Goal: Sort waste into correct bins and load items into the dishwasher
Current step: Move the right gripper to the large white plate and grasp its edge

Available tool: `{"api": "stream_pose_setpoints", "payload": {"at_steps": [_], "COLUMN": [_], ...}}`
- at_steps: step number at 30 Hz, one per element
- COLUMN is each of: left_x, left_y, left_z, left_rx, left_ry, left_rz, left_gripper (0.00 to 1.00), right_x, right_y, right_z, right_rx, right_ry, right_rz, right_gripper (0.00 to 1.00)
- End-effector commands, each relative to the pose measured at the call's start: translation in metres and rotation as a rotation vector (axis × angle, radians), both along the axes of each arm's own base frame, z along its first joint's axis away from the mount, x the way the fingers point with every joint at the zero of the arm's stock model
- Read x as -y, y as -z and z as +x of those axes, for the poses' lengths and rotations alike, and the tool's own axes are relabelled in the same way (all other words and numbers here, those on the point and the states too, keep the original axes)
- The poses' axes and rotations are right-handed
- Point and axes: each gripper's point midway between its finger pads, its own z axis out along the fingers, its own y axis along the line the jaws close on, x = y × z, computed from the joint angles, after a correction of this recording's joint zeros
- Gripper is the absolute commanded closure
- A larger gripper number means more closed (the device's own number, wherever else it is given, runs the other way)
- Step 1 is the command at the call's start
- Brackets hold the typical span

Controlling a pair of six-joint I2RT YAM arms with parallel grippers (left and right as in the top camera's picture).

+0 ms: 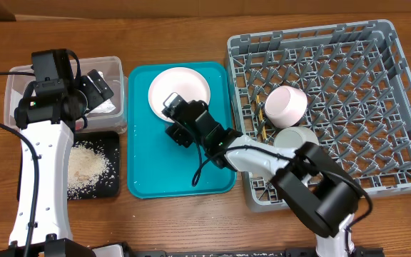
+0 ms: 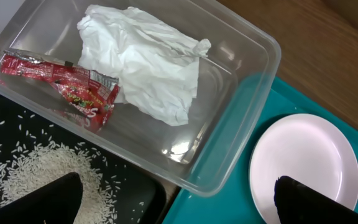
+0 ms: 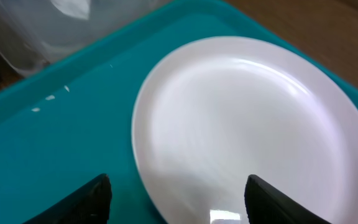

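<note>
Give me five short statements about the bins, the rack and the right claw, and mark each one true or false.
1. The crumpled white paper napkin lies in the clear plastic rectangular tub. True.
2. The loose white rice grains lie on the shallow black rectangular tray. True.
3. The small red sauce packet lies on the black tray. False: it is in the tub, beside the napkin.
4. The large square grey plastic dish rack holds nothing. False: a pale grey bowl, among other things, sits in it.
5. The right claw is shut on the round pale plate. False: its fingers stand open at the plate's near rim.
</note>
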Motion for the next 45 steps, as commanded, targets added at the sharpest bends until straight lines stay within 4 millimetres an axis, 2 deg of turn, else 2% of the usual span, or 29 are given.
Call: {"api": "stream_pose_setpoints", "payload": {"at_steps": [1,3,7,14,21,27,31,37,42,45], "left_x": [-0.001,-0.001,-0.001,-0.001,-0.001,-0.001,-0.001,-0.001,0.000,-0.001], "left_y": [-0.010,-0.010,-0.010,-0.010,-0.010,-0.010,-0.010,-0.010,-0.010,-0.010], "left_z": [0.004,0.004,0.004,0.004,0.004,0.004,0.004,0.004,0.004,0.004], "left_rx": [0.027,0.027,0.027,0.027,0.027,0.027,0.027,0.027,0.027,0.027], "left_ry": [-0.008,-0.008,-0.008,-0.008,-0.008,-0.008,-0.008,-0.008,-0.008,-0.008], "left_rz": [0.000,0.000,0.000,0.000,0.000,0.000,0.000,0.000,0.000,0.001], "left_gripper": [0.00,0.00,0.00,0.00,0.00,0.00,0.00,0.00,0.00,0.00], "right_x": [-0.001,-0.001,-0.004,-0.003,-0.004,-0.003,-0.004,-0.005,-0.008,-0.013], "right_y": [0.010,0.019,0.028,0.034,0.037,0.038,0.033,0.017,-0.006,-0.032], "right_z": [0.005,0.003,-0.004,-0.010,-0.015,-0.016,-0.016,-0.019,-0.019,-0.020], "right_rx": [0.005,-0.013,-0.051,-0.081,-0.155,-0.163,-0.162,-0.162,-0.139,-0.119], "right_ry": [0.004,-0.006,-0.035,-0.044,-0.005,-0.005,0.000,-0.017,-0.025,-0.046], "right_rz": [-0.018,-0.025,-0.025,-0.039,0.014,0.006,0.021,0.040,0.075,0.123], "right_gripper": [0.31,0.32,0.41,0.62,0.71,0.90,0.96,0.96,0.96,0.96]}}
